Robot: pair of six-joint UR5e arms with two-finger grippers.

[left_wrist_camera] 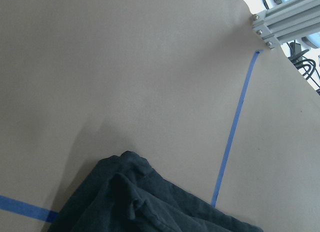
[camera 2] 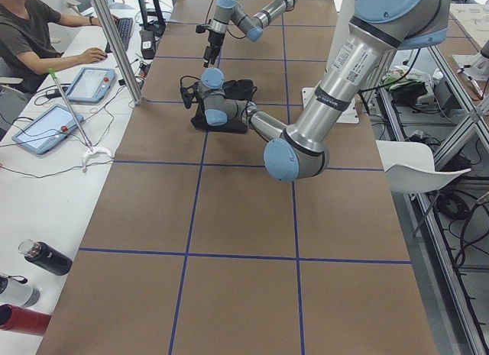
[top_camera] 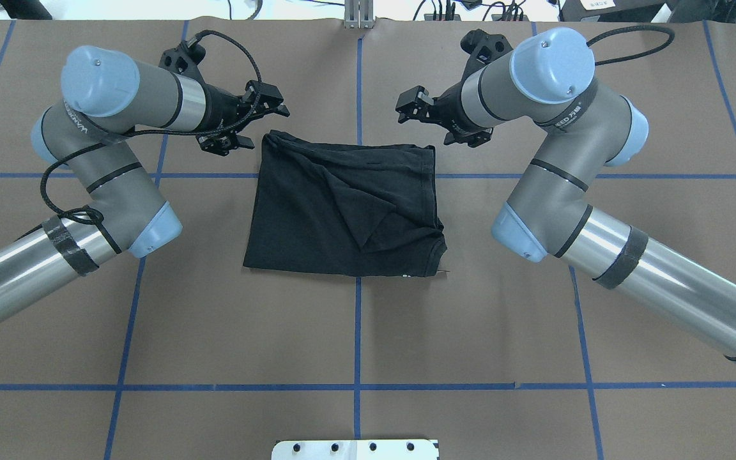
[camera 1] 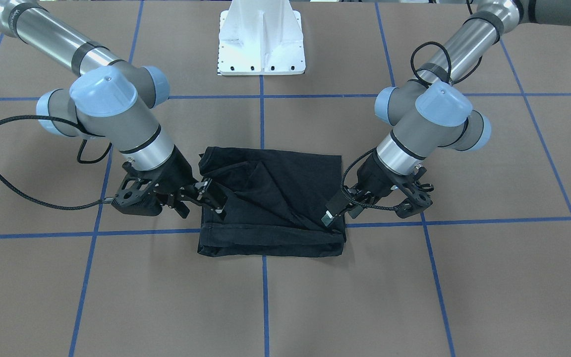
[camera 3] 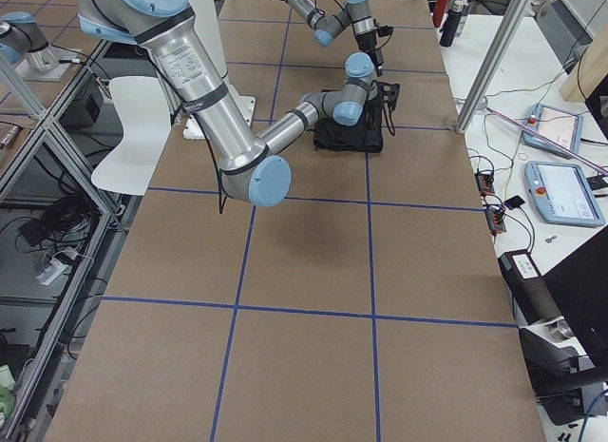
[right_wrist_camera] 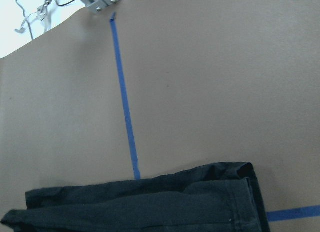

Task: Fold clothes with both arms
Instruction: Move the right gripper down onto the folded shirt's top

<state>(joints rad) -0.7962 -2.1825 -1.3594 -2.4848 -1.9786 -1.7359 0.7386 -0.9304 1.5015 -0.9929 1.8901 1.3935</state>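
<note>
The black T-shirt (camera 1: 270, 198) (top_camera: 342, 211) lies folded into a rough rectangle at the middle of the table, with a triangular flap creased across its top. No print shows. My left gripper (top_camera: 266, 126) (camera 1: 339, 215) hovers open over the shirt's far left corner, holding nothing. My right gripper (top_camera: 424, 121) (camera 1: 202, 210) hovers open over the far right corner, also holding nothing. The wrist views show only the shirt's edge (left_wrist_camera: 140, 202) (right_wrist_camera: 150, 207) flat on the brown table, with no fingers in frame.
Blue tape lines (top_camera: 358, 319) grid the brown tabletop. The white pedestal base (camera 1: 261, 44) stands at the robot's side of the table. A person (camera 2: 30, 27) sits at a side desk with tablets (camera 2: 46, 126) and bottles (camera 2: 42, 257).
</note>
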